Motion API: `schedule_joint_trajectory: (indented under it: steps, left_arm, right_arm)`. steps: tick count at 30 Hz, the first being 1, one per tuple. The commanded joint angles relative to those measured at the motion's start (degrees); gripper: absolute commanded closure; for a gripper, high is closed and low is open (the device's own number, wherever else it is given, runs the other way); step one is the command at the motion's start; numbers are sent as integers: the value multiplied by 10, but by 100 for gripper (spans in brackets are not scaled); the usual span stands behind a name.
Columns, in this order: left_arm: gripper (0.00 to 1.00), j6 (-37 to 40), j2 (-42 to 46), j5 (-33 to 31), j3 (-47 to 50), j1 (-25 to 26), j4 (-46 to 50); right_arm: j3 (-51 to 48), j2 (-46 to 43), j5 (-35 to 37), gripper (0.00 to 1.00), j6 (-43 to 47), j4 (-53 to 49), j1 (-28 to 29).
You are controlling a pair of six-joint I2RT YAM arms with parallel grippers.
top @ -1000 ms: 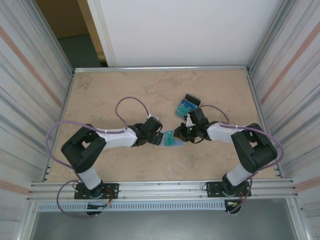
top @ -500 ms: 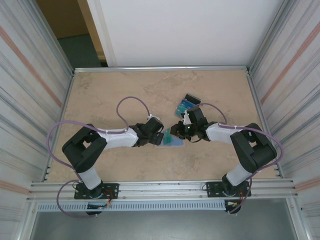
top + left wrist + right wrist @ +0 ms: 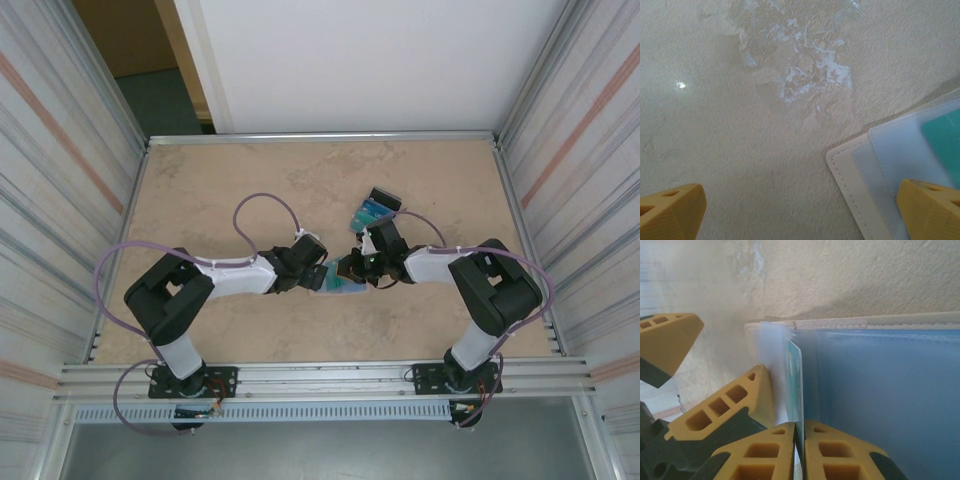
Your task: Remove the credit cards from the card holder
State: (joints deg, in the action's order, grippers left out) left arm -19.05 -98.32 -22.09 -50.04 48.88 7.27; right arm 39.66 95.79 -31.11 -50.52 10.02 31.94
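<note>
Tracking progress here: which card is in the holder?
The teal card, pinched by the right gripper; the other cards lie stacked beyond the holder.

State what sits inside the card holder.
A teal card sits in the card holder, its edge pinched by the right claw. Any cards beneath it are covered.

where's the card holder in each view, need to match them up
top external: card holder just below the picture's middle, flat on the table.
left wrist: lower right corner, pale blue face up, stitched pale edge toward the middle.
right wrist: right half, blue face seen close.
shared landmark: the teal card tucked in it.
</note>
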Motion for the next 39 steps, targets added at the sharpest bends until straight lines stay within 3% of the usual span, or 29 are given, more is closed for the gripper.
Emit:
schedule_joint_trajectory:
  steps: [1,11,28,39]
  left_arm:
    - [1,9,-24,-23,9,-1,52]
    - [1,17,-12,-20,12,-3,33]
    - [1,36,49,-35,-7,-5,17]
    - [1,6,80,-30,-11,-6,16]
  right_arm:
    - [20,6,19,91,8,-23,5]
    - [34,-39,83,98,50,-120,4]
    - [36,-124,107,99,70,-161,5]
    - [47,-206,185,100,109,-221,5]
